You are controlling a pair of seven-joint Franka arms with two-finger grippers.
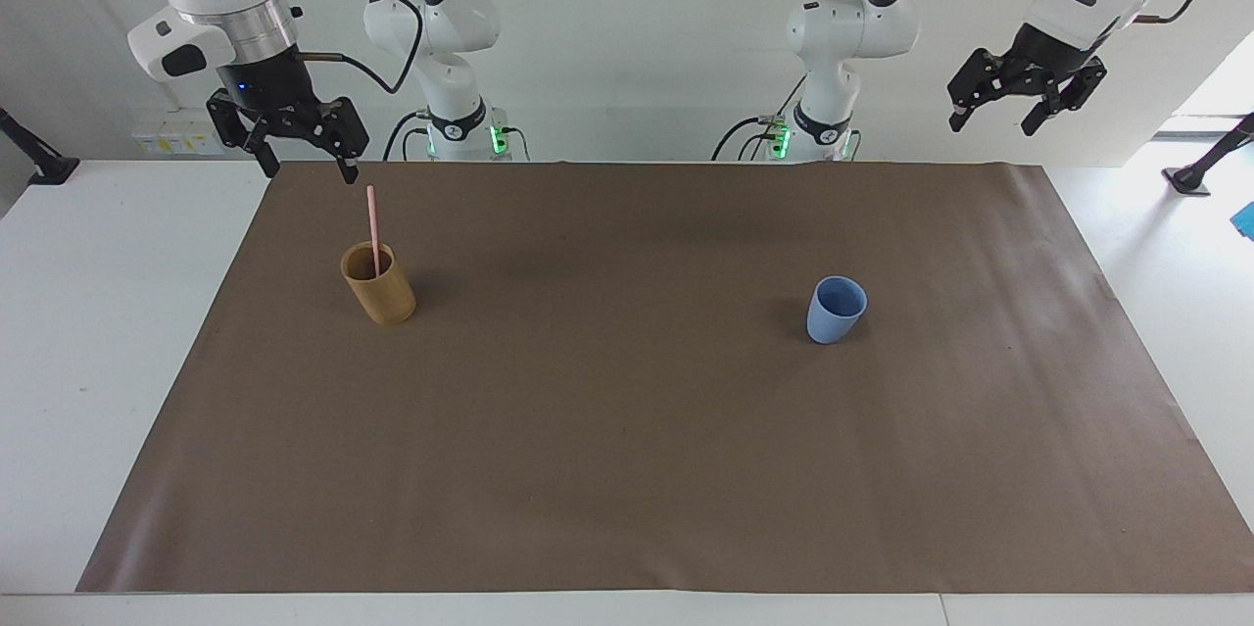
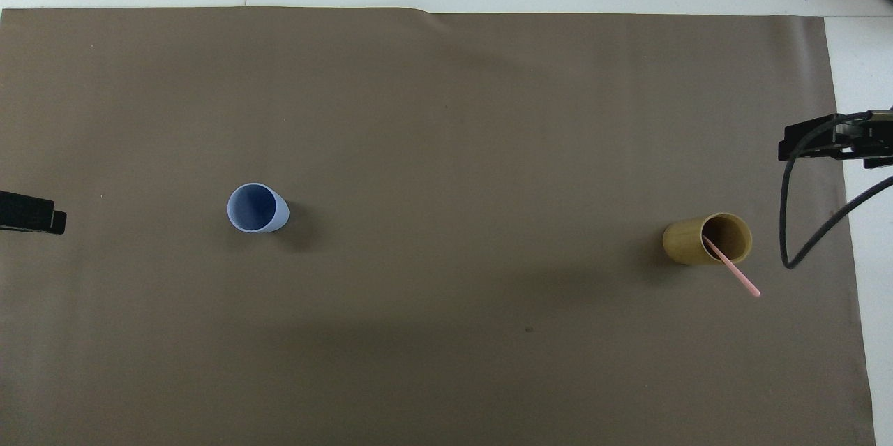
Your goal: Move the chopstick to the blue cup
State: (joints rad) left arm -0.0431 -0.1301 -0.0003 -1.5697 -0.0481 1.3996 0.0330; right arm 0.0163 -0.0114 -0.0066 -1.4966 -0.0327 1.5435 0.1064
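With both the right gripper and left gripper spread empty, a careless pinch could tip the tan cup holding the chopstick, well apart from the blue cup.

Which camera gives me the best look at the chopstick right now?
The facing view. There the chopstick stands nearly upright in the tan cup, its upper length showing in full against the brown paper. The overhead view foreshortens it to a short slanted pink line running from inside the cup out over the rim.
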